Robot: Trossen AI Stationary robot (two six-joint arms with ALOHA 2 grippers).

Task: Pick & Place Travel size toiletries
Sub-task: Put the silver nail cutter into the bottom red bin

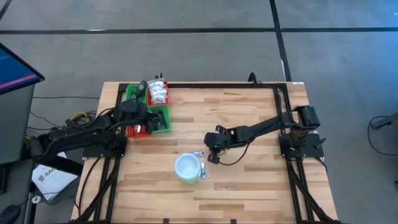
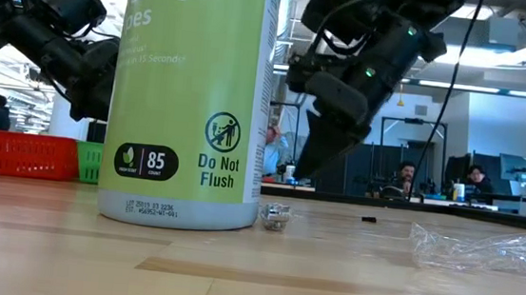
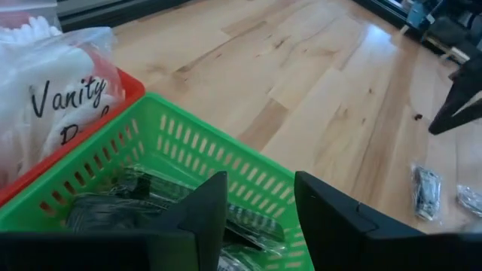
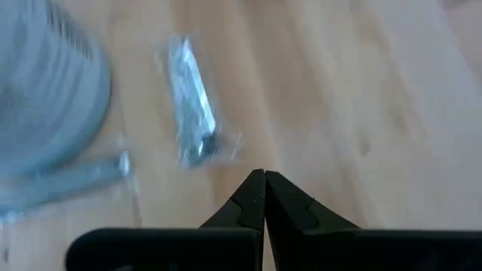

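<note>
My right gripper (image 4: 263, 178) is shut and empty. It hovers above the table just right of the white tub (image 1: 188, 168). A clear sachet with a dark end (image 4: 193, 105) lies flat on the wood ahead of its fingertips, and a slim stick (image 4: 71, 181) lies beside the tub. In the low view a tiny packet (image 2: 276, 216) rests by the tub's base and a clear sachet (image 2: 493, 249) lies farther right. My left gripper (image 3: 260, 203) is open over the green compartment (image 3: 188, 150), where dark packets (image 3: 128, 199) lie. White packets (image 3: 64, 105) fill the red compartment.
The red and green tray (image 1: 149, 109) stands at the table's far left. The tall green-sided tub (image 2: 187, 93) stands at the near middle, close beside my right gripper (image 1: 213, 155). Bare wood stretches to the right and near side. People sit in the room beyond (image 2: 404, 174).
</note>
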